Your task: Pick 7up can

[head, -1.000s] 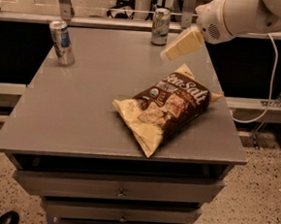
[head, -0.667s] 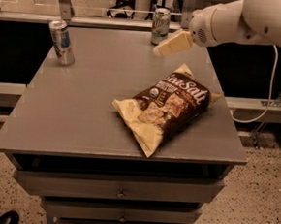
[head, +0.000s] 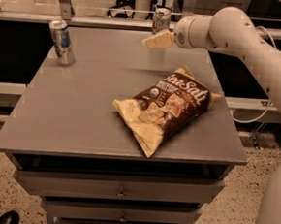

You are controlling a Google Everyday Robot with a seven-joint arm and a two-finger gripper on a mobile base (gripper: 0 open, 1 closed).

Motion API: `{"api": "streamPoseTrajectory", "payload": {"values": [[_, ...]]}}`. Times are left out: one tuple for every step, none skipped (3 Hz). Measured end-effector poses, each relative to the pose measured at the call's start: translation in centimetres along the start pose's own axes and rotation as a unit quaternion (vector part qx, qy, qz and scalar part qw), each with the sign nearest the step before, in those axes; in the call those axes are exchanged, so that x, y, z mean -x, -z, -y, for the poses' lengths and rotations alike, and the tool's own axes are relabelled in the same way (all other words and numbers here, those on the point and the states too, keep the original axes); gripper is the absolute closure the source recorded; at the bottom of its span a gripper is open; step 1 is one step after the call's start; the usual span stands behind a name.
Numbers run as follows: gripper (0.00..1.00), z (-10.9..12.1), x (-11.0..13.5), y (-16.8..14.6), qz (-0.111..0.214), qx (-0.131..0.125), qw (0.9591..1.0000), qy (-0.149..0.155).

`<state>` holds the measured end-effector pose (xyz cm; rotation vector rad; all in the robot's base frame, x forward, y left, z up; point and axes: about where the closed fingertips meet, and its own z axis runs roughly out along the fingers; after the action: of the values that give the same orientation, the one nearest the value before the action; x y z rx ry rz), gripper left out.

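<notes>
1. Grey table fills mid-frame; our white arm enters from the upper right.
2. Our gripper hovers upper centre; we cannot tell if it is open or closed.
3. Just above it the 7up can stands untouched; we judge the approach in hand, next a short advance onto it.

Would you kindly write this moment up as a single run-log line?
phase: pre-grasp | gripper: over table, close in front of 7up can | 7up can: upright, far edge, not yet picked | chip bag: mid-table
</notes>
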<state>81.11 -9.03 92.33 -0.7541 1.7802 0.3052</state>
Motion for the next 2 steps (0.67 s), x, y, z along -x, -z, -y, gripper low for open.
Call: {"api": "streamPoseTrajectory", "payload": {"values": [[0.00, 1.7, -0.8, -3.6, 0.009, -0.013, 0.9998, -0.013], [0.00, 3.3, -1.3, -6.2, 0.016, -0.023, 0.9995, -0.018]]}}
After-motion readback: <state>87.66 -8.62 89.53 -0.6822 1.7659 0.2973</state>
